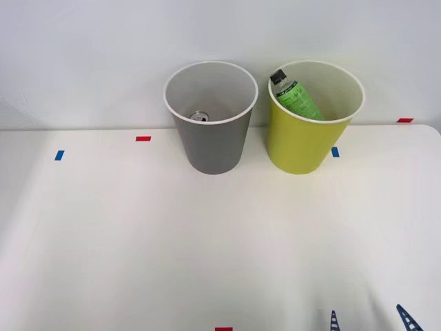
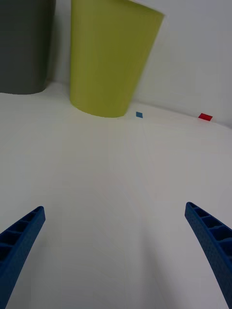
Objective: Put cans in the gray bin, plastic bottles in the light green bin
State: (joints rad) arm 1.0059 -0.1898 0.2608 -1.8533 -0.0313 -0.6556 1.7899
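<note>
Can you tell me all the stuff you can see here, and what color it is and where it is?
gray bin: one, gray with white inside and rim, at the back of the table, to the left of the other bin.
light green bin: one, yellow-green with white inside, at the back, to the right.
can: one, silvery top with pull tab, inside the gray bin.
plastic bottle: one, bright green with black cap, leaning inside the light green bin.
tape marks: several small red and blue pieces, scattered on the table.
table: one, white.
right gripper: one, blue ribbed fingers spread apart, holding nothing, above the near edge of the table.
</note>
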